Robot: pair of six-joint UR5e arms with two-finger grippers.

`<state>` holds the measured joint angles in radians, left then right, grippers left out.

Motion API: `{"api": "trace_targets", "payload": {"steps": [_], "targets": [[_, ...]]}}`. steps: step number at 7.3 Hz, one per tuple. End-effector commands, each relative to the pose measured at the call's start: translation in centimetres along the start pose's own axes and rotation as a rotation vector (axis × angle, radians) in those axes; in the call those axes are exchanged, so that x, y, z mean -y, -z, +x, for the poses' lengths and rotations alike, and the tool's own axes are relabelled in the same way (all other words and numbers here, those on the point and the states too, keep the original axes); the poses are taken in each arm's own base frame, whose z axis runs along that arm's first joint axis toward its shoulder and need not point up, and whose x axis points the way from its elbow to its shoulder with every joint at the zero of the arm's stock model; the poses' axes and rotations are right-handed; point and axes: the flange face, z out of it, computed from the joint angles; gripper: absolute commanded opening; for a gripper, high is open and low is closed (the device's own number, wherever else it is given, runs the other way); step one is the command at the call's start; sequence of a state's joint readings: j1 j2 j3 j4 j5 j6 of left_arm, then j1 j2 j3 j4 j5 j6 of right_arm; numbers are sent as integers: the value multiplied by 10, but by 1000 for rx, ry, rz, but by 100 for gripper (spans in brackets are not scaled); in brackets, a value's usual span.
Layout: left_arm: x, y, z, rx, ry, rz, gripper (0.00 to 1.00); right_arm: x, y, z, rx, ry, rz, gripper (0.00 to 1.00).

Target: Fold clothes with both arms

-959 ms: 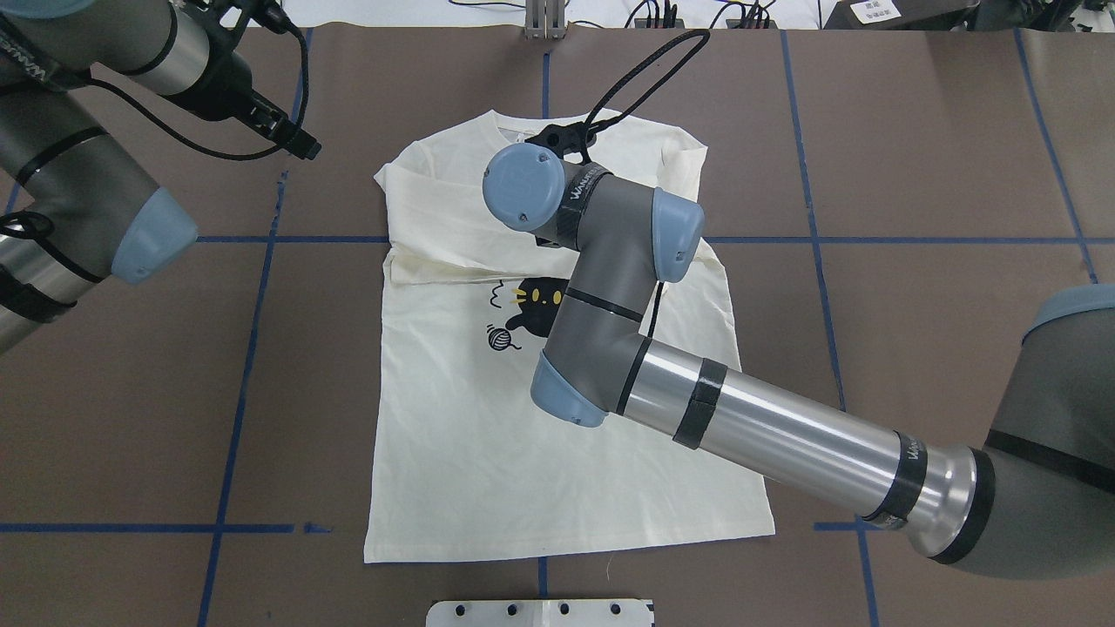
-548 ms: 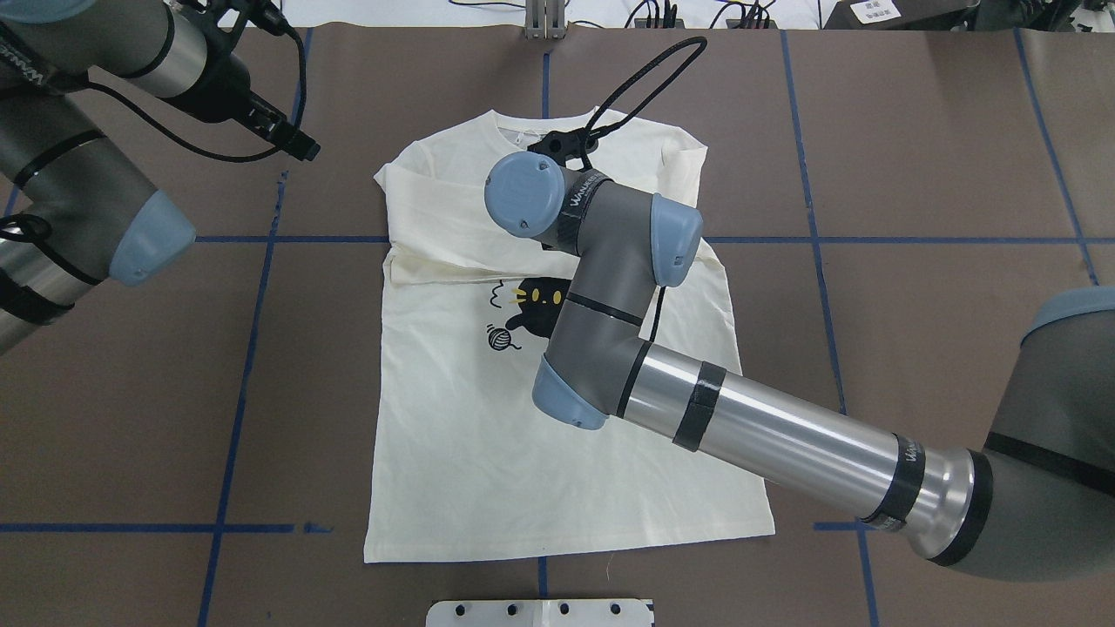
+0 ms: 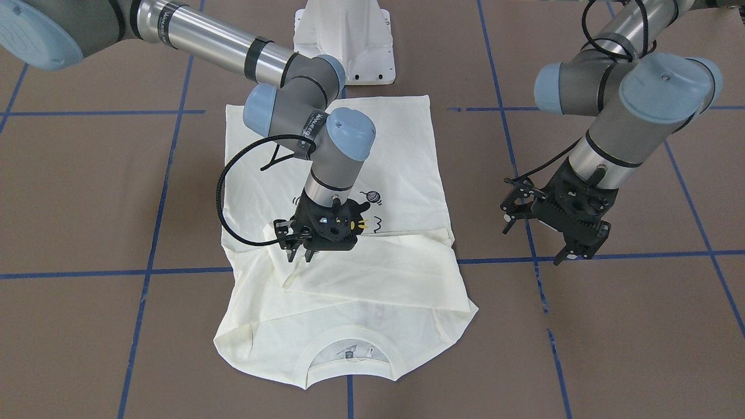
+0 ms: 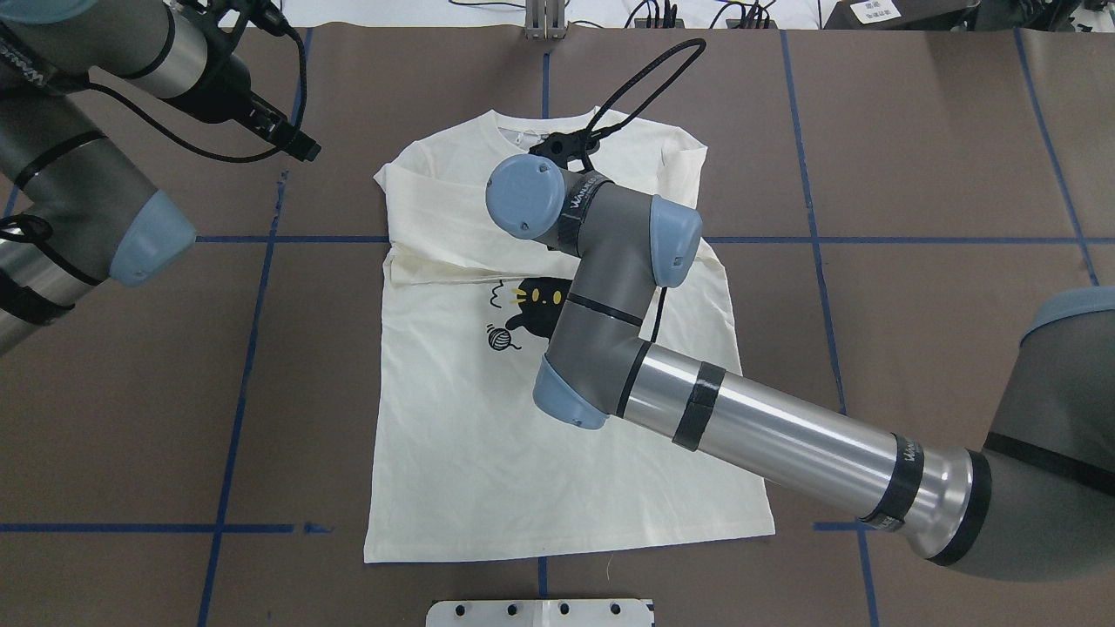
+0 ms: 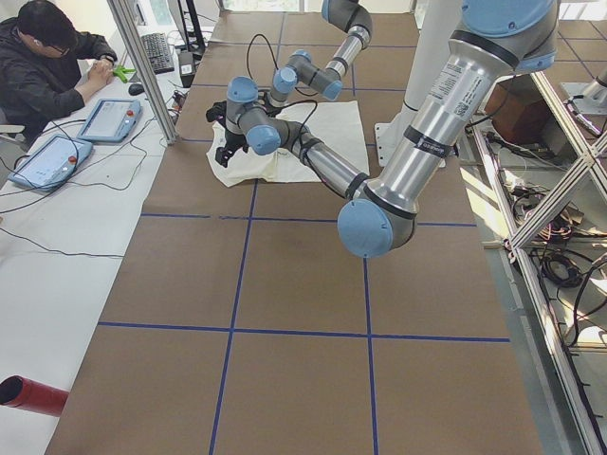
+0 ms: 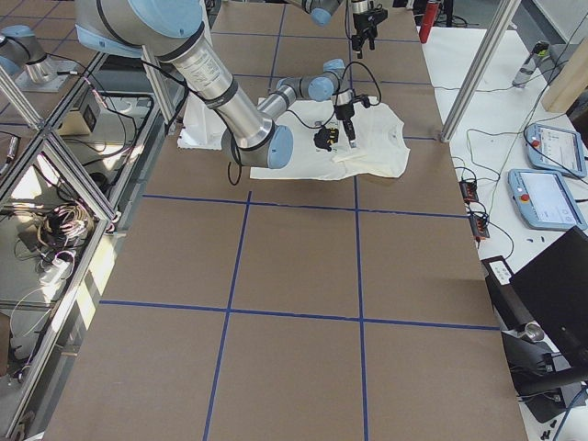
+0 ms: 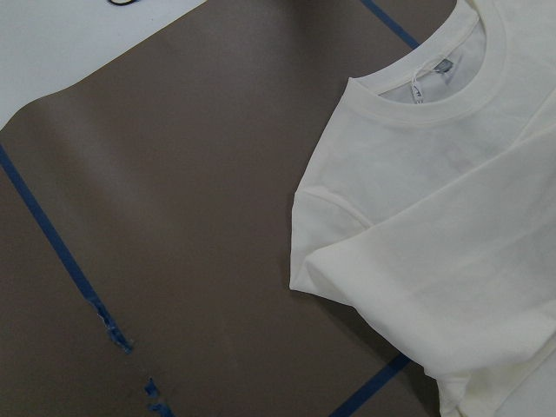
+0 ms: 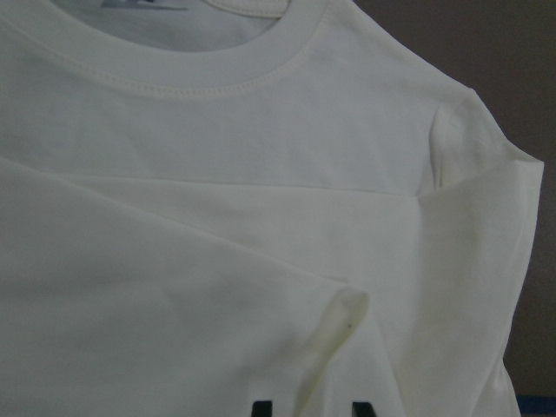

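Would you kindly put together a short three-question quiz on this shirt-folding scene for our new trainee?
1. True or false: the left end effector hangs over the shirt.
2. Which part of the shirt lies nearest the robot's base? A) collar B) hem C) cuffs
3. Fill in: the cat print faces ____.

Key: 1 false, it hangs over bare table; 2 B; 3 up.

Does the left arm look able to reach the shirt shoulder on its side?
Probably yes. The left gripper hangs over bare table beside the shirt, nothing lies between them, and the right gripper is over the shirt's middle.
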<state>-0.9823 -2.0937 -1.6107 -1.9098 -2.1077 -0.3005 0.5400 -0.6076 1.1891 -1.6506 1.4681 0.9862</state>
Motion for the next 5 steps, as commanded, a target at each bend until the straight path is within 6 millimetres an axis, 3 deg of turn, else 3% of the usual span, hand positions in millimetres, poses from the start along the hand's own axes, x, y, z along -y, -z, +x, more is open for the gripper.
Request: {"api": "trace_targets", "payload": {"steps": [1, 2, 5], "targets": [[0, 0, 0, 0, 0, 0, 100, 2, 3, -2, 5, -2, 3, 26], [0, 0, 0, 0, 0, 0, 100, 3, 5, -4, 38, -11, 25, 39], [0, 0, 0, 0, 0, 0, 100, 4, 1, -5, 46, -12, 30, 45]]}}
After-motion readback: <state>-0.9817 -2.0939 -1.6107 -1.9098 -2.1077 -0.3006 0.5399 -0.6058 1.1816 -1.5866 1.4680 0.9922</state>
